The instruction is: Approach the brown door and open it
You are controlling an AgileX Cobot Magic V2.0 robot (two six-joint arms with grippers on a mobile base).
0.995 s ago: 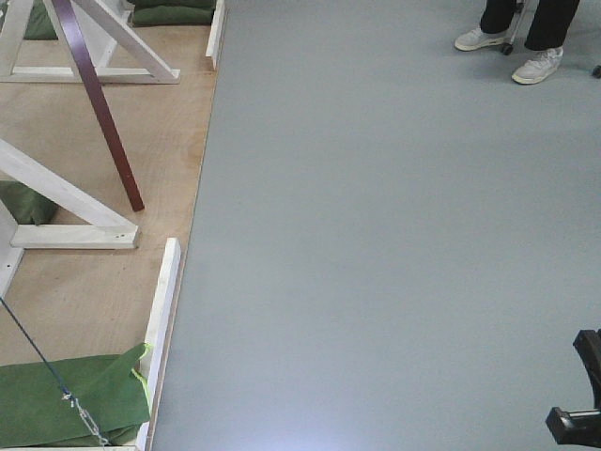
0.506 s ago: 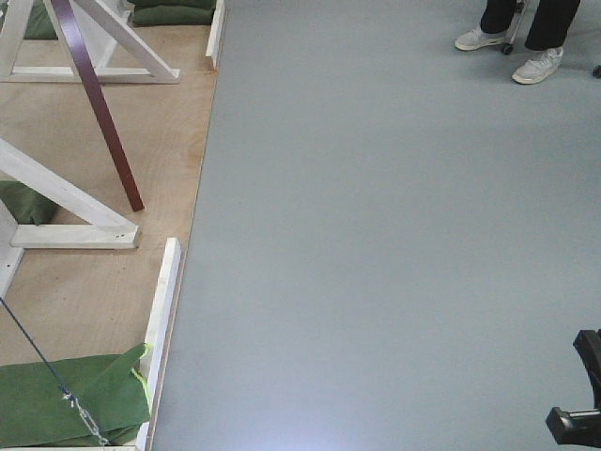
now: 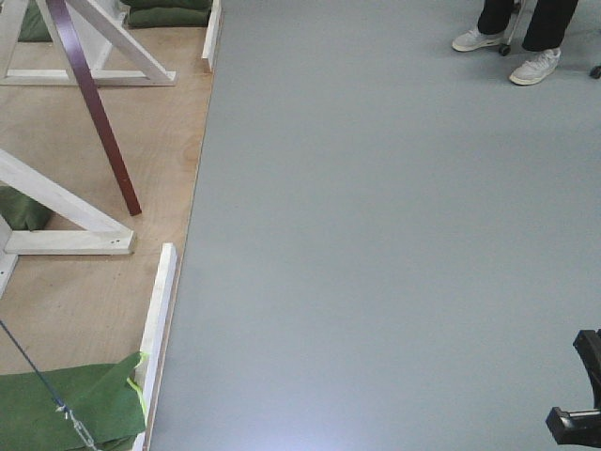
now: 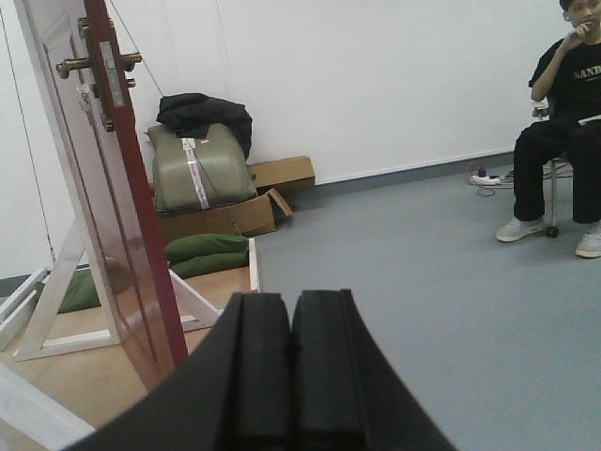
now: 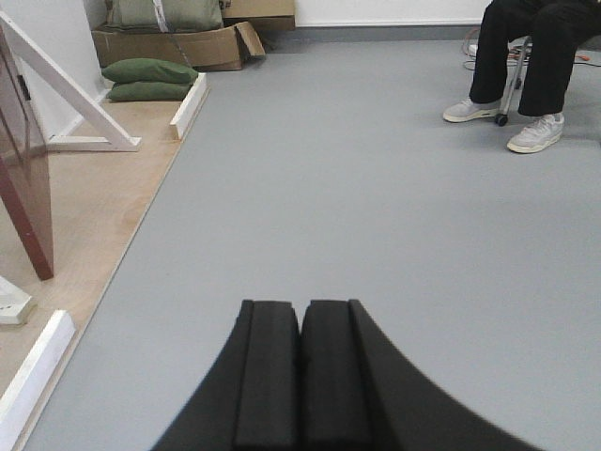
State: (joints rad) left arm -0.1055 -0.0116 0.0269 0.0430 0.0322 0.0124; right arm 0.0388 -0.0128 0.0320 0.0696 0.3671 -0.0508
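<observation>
Glossy reddish-brown wooden door, seen edge-on from above, stands at far left on the pale plywood platform, between white wooden support braces. Its curved brass lever handle appears high in the left wrist view. Left gripper and right gripper each hold their black fingers pressed together, grasping nothing, over the grey floor. Since half a second ago, the braces and green sandbag have slid slightly left and down in the front view.
</observation>
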